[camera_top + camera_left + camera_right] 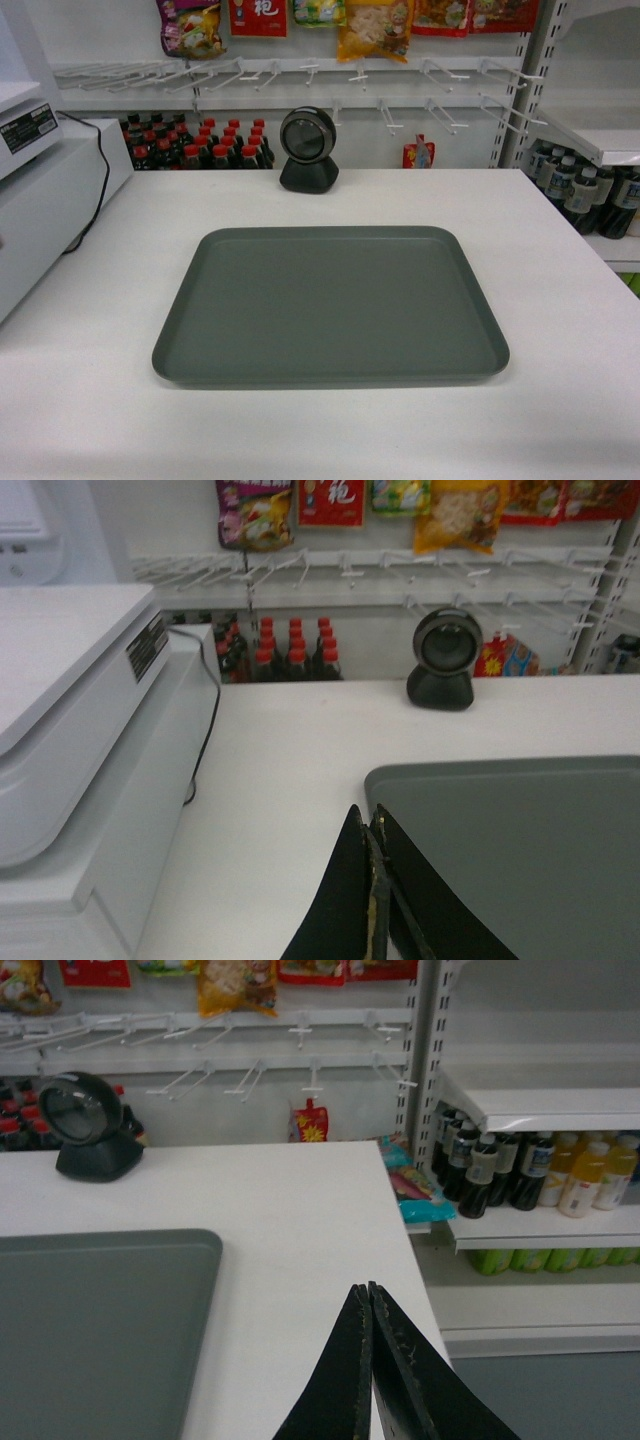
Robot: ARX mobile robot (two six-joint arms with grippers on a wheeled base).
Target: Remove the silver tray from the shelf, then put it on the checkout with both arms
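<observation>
The silver tray lies flat in the middle of the table, with the scanner behind it and a machine at its left.

- I'm looking into a small shop, at its till.
- A black round scanner stands at the far edge of my white tabletop.
- Snack packets hang on a white peg wall beyond it.
- Red-capped bottles crowd below the hooks.
- At the right, a shelf holds drink bottles.
- A white till machine sits at the left.
</observation>
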